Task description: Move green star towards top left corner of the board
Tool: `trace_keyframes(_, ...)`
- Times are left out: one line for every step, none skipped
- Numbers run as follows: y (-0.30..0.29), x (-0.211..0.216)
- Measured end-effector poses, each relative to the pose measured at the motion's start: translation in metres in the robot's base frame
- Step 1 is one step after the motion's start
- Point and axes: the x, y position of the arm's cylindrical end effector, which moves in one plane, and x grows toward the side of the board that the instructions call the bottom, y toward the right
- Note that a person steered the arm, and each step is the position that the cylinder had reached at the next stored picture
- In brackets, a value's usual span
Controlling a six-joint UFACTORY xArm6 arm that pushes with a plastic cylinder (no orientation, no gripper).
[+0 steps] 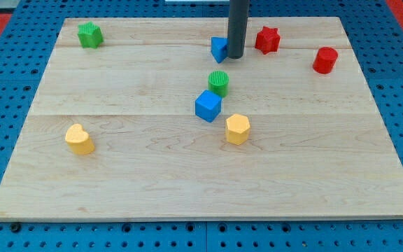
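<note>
The green star (89,34) lies near the top left corner of the wooden board (152,175). My tip (236,56) is far to its right, at the top middle of the board. The tip stands right beside a small blue block (220,49), on that block's right side, and to the left of the red star (267,39).
A green cylinder (218,82) and a blue cube (208,106) sit at the board's middle, with a yellow hexagonal block (237,129) just below them. A yellow heart-shaped block (80,139) lies at the lower left. A red cylinder (324,60) sits at the upper right.
</note>
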Motion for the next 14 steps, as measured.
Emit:
trace_keyframes(-0.034, -0.022)
trace_keyframes(-0.092, -0.039)
trace_keyframes(-0.118, -0.035)
trace_keyframes(-0.102, -0.026)
trace_keyframes(-0.106, -0.026)
trace_keyframes(-0.195, -0.017)
trace_keyframes(-0.295, -0.017)
trace_keyframes(-0.354, -0.021)
trace_keyframes(-0.361, -0.022)
trace_keyframes(-0.343, -0.028)
trace_keyframes(-0.362, -0.016)
trace_keyframes(-0.323, -0.007)
trace_keyframes(-0.291, -0.01)
trace_keyframes(-0.287, -0.041)
